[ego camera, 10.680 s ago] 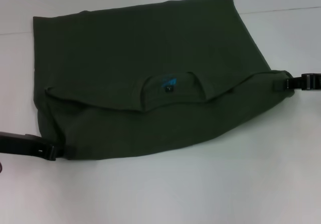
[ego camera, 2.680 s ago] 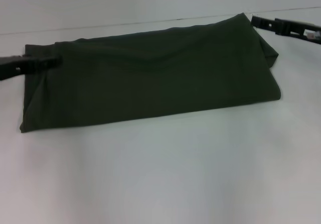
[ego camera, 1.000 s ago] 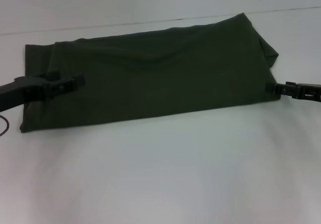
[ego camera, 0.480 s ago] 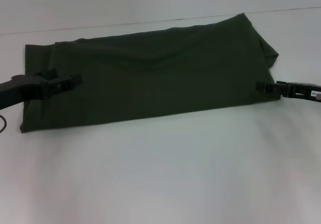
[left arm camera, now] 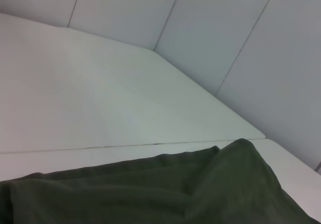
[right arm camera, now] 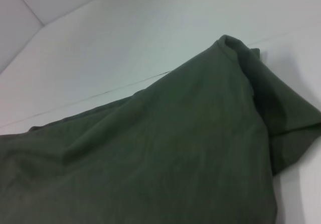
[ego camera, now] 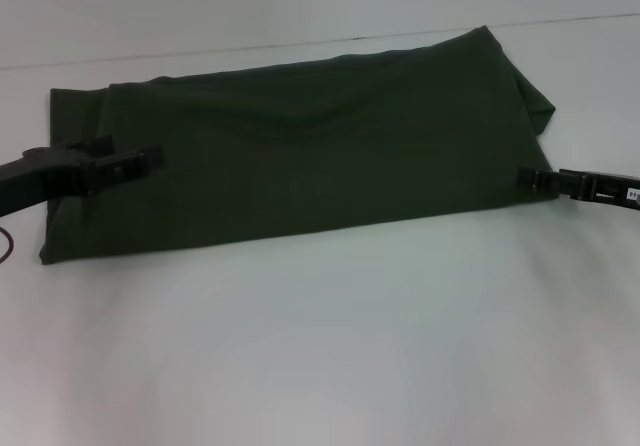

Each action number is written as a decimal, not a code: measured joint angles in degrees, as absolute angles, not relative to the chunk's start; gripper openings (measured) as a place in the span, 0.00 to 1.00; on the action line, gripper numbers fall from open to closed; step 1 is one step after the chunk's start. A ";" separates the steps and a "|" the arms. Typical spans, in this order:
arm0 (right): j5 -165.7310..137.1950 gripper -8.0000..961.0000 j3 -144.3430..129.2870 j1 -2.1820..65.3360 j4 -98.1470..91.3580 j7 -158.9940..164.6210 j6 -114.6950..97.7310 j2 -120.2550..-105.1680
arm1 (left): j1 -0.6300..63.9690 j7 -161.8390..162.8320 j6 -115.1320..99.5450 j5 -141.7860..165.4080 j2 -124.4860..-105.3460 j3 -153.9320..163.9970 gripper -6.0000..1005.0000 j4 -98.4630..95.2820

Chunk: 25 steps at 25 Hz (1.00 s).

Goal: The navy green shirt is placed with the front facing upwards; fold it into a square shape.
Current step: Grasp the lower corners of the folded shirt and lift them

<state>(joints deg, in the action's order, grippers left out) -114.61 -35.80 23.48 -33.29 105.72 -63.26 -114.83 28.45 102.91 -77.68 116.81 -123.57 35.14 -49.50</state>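
white table against plain grey wall panels. the navy green shirt lies on the far half of the table as a long band, print hidden, near edge fairly straight, spare cloth bunched at its right end. our left gripper sits raised over the left end, reaching in over the cloth. our right gripper is at the right short edge, level with the table. we cannot tell whether either one is spread or pinching cloth. we judge both are placed at the ends because the band still needs an end-over-end fold to get a square.
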 joint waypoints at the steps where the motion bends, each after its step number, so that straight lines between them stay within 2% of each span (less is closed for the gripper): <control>1: -114.61 0.93 -35.94 23.48 -33.25 105.72 -63.16 -114.87 | 28.46 102.91 -77.63 116.81 -123.57 35.20 0.93 -49.47; 14: -114.61 0.93 -36.40 24.19 -32.27 105.84 -63.16 -115.06 | 28.48 102.93 -77.57 116.81 -123.57 35.34 0.93 -49.48; 20: -114.76 0.75 -36.39 25.10 -31.13 106.25 -61.95 -114.93 | 28.35 102.99 -77.58 116.97 -123.57 35.23 0.93 -49.51; 25: -115.19 0.50 -36.30 25.47 -31.11 106.48 -61.52 -114.94 | 28.05 103.18 -77.52 117.15 -123.56 35.04 0.93 -49.87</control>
